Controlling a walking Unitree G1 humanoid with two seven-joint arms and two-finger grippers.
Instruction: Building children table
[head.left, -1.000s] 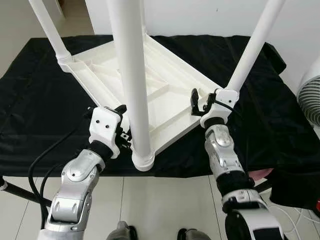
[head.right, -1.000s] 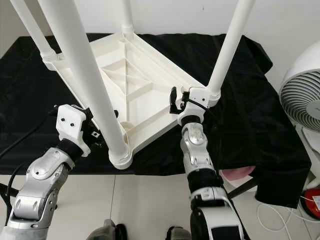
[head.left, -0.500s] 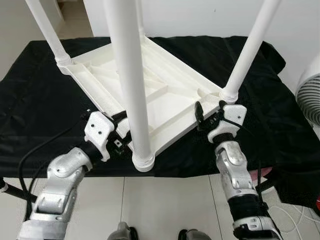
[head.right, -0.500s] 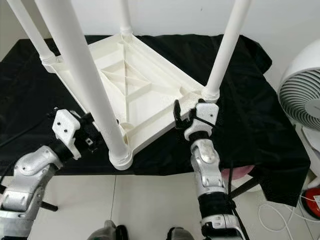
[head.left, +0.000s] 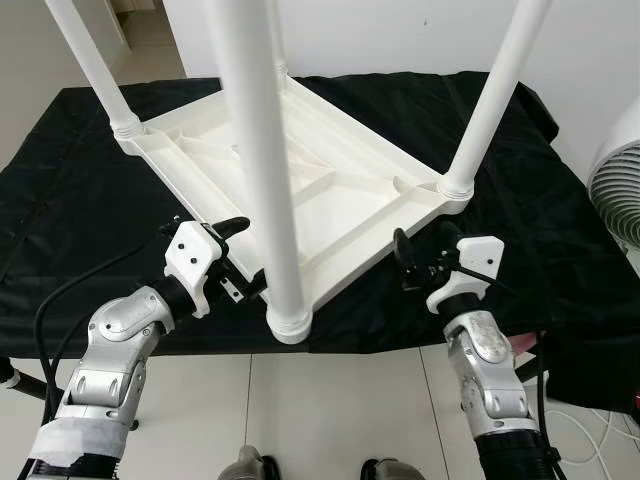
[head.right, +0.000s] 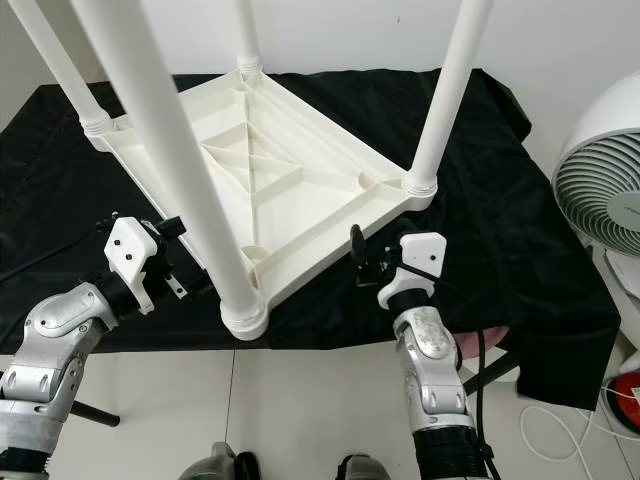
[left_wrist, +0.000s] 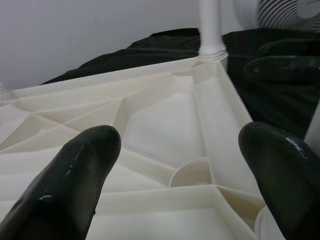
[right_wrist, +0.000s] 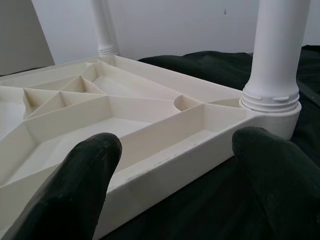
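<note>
The white plastic children's table (head.left: 320, 185) lies upside down on a black cloth (head.left: 80, 230) that covers the work surface, with its ribbed underside facing up. Four white legs stand upright from its corners: the near leg (head.left: 262, 150) rises from the corner closest to the robot, the right leg (head.left: 492, 95) from the right-hand corner, the left leg (head.left: 95, 70) from the left-hand corner, and the far leg (head.right: 247, 35) from the corner furthest away. The base collar of the near leg (head.left: 289, 322) sits just inside the front edge of the cloth. The left gripper (head.left: 236, 260) sits just beside the table's near-left edge, close to the near leg, with its fingers (left_wrist: 75, 175) spread wide and nothing between them; the left wrist view looks between them across the ribbed underside. The right gripper (head.left: 420, 258) sits just off the table's near-right edge, below the corner that carries the right leg, clear of the plastic. Its fingers (right_wrist: 85, 175) are also spread wide and hold nothing; the right wrist view shows the table edge and the right leg's threaded collar (right_wrist: 270, 100) beyond them. A white fan (head.right: 600, 190) stands to the right of the table, past the edge of the cloth.
</note>
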